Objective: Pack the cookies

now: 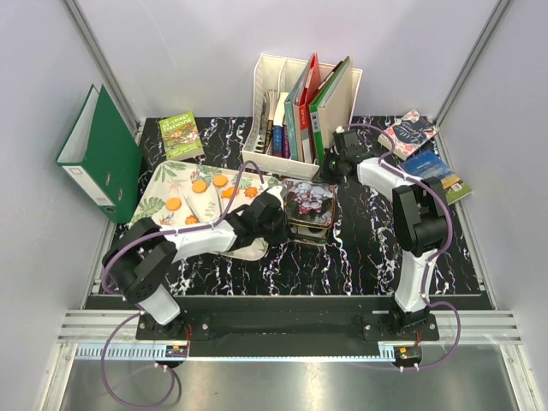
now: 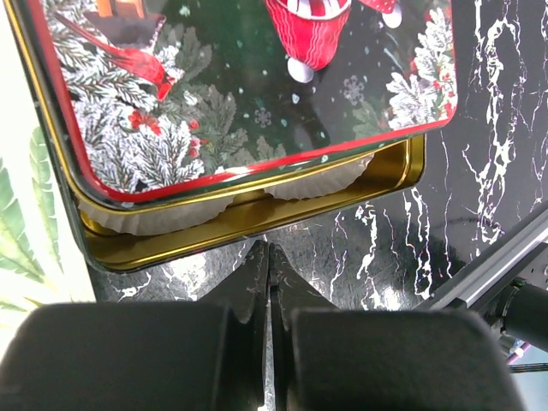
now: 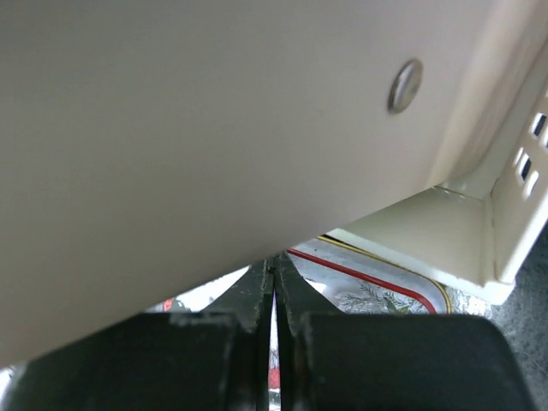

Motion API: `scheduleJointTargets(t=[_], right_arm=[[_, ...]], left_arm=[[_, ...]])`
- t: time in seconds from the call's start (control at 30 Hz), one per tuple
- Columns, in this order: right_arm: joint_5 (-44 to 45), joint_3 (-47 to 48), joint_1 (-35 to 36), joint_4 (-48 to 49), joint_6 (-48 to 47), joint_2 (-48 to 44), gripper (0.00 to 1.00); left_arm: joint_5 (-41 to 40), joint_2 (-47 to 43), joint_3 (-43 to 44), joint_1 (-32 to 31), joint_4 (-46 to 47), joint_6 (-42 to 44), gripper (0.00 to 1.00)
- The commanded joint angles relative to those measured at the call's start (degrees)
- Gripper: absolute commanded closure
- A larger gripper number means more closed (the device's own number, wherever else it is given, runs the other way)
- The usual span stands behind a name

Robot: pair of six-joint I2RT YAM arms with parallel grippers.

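Top external: white file rack at back, tin in front, orange cookies on the leafy tray left of it. Both claws pinched closed, empty: left gripper at the tin's corner, right gripper beside the rack. I'd worry a nudge slides the half-on lid. It hides most of the inside.

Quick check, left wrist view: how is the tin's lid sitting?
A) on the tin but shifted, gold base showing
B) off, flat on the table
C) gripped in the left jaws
A: the lid lies over the gold base, whose near edge and paper cups peek out.
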Motion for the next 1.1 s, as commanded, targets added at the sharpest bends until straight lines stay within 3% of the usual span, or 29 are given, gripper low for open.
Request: scheduleJointTargets(t=[0.0,0.5,1.07], right_arm=[[0.2,-1.3,0.4,3.1,-0.8,0.6,1.00],[0.5,-13.0,2.5,7.1,-0.2,-5.7,1.00],[-1.9,-13.9,2.9,7.2,0.7,-15.4,0.91]], left_arm=[[1.5,0.8,-0.8,-0.3,4.1,-0.9,1.00],[2.6,2.3,-1.4,-0.3,5.8,-2.5,1.00],[3.5,3.8,-1.0,-0.4,6.3,-3.1,1.00]])
